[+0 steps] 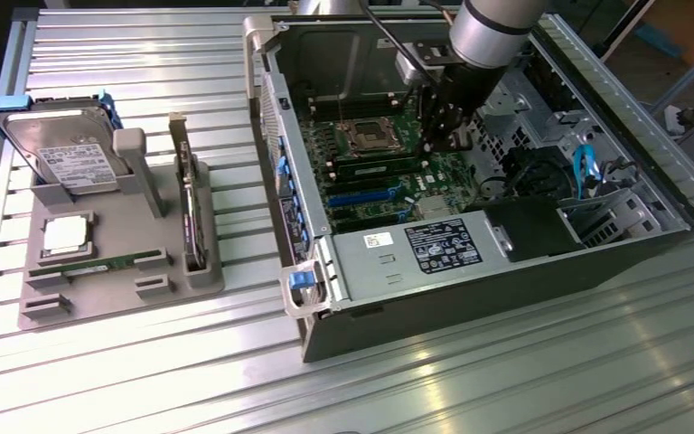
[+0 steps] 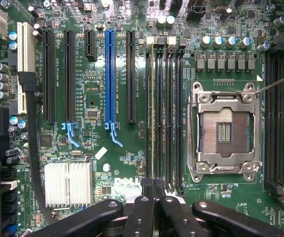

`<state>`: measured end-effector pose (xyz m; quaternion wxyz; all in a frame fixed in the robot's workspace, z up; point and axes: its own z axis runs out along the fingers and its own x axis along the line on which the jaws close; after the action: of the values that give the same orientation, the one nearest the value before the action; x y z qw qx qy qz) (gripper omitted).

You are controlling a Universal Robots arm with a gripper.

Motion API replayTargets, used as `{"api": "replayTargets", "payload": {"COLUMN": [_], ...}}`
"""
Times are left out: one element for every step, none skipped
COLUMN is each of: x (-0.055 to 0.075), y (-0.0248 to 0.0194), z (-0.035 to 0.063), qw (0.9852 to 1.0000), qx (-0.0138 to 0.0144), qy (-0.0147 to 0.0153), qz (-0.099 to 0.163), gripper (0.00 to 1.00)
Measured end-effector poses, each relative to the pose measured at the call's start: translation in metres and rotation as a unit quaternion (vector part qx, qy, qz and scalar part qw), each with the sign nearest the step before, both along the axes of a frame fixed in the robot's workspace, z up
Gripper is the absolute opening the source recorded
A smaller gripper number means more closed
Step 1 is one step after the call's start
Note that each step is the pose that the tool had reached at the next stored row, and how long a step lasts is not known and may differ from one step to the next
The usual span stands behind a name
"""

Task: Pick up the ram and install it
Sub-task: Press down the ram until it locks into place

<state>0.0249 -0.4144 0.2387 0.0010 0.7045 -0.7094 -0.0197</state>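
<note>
- My gripper [image 1: 448, 136] hangs inside the computer case [image 1: 468, 289], low over the memory slots [image 2: 164, 113], with its fingers [image 2: 141, 212] pressed together.
- The ram [image 1: 88, 265], a green stick, stands in a memory slot in the case, its end by my fingers.

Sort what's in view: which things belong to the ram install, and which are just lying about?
Job: ram in a memory slot; memory slots in the open case; gripper, shut above them.
Lying about: hard drive; processor chip; upright card.

Computer case [image 1: 468, 298] – hard drive [image 1: 72, 154] apart
</note>
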Motion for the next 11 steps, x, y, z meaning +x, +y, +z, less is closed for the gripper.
{"api": "replayTargets", "payload": {"x": [0.0000, 0.0000, 0.0000, 0.0000, 0.0000, 0.0000, 0.0000, 0.0000, 0.0000, 0.0000, 0.0000], "y": [0.0000, -0.0001, -0.0001, -0.0001, -0.0001, -0.0001, -0.0001, -0.0001, -0.0001, -0.0001, -0.0001], "z": [-0.0007, -0.0015, -0.0022, -0.0030, -0.0037, -0.0044, -0.0049, -0.0049, -0.0049, -0.0049, -0.0049], "qw": [1.0000, 1.0000, 1.0000, 1.0000, 1.0000, 1.0000, 1.0000, 1.0000, 1.0000, 1.0000, 1.0000], "qx": [-0.0001, -0.0002, -0.0002, -0.0002, -0.0002, -0.0001, -0.0002, -0.0003, -0.0003, -0.0003, -0.0003], "qy": [0.0000, 0.0000, 0.0000, 0.0000, 0.0000, 0.0000, 0.0000, 0.0001, 0.0001, 0.0001, 0.0001], "qz": [0.000, 0.000, 0.000, 0.000, 0.000, 0.000, 0.000, 0.000, 0.000, 0.000, 0.000], "gripper": [0.11, 0.11, 0.11, 0.11, 0.11, 0.11, 0.11, 0.11, 0.11, 0.11, 0.11]}}
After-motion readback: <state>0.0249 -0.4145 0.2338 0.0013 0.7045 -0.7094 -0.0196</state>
